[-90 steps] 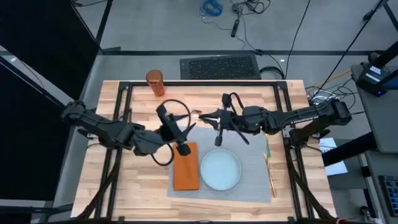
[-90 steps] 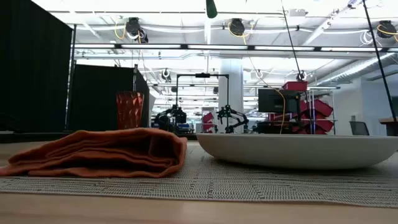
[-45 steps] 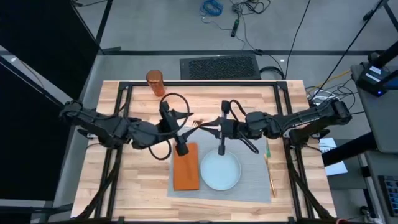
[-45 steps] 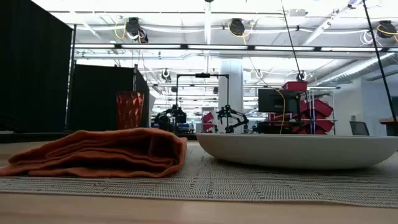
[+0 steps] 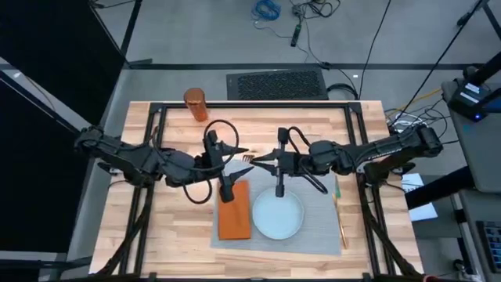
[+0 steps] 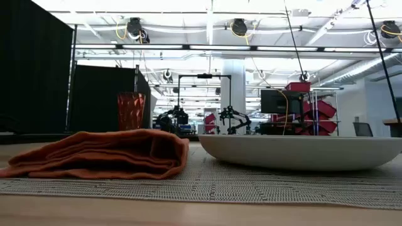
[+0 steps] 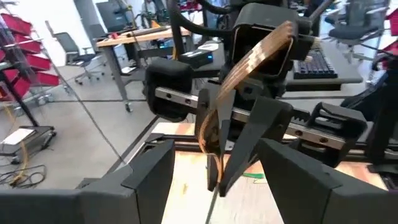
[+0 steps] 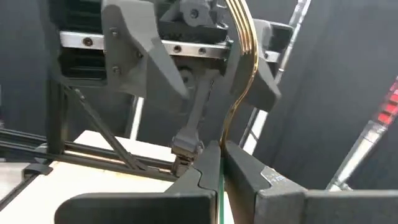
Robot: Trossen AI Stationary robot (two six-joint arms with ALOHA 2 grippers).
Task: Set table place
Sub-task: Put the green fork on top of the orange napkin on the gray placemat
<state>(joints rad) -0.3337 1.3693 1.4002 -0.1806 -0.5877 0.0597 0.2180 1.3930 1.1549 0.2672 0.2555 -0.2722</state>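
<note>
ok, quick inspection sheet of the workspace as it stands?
Surface: wood table, grey placemat laid on it.
Job's things: white plate and orange napkin side by side on the placemat; more cutlery along its right edge; orange tumbler at the far left corner, off the placemat.
Clutter: nothing seen.
Grippers: right gripper shut on a gold cutlery piece held in the air above the table; left gripper open, facing it, fingers either side of the piece.
Cables: black loops on both arms; loose leads on the floor.
Surroundings: keyboard beyond the table, black curtain left.
</note>
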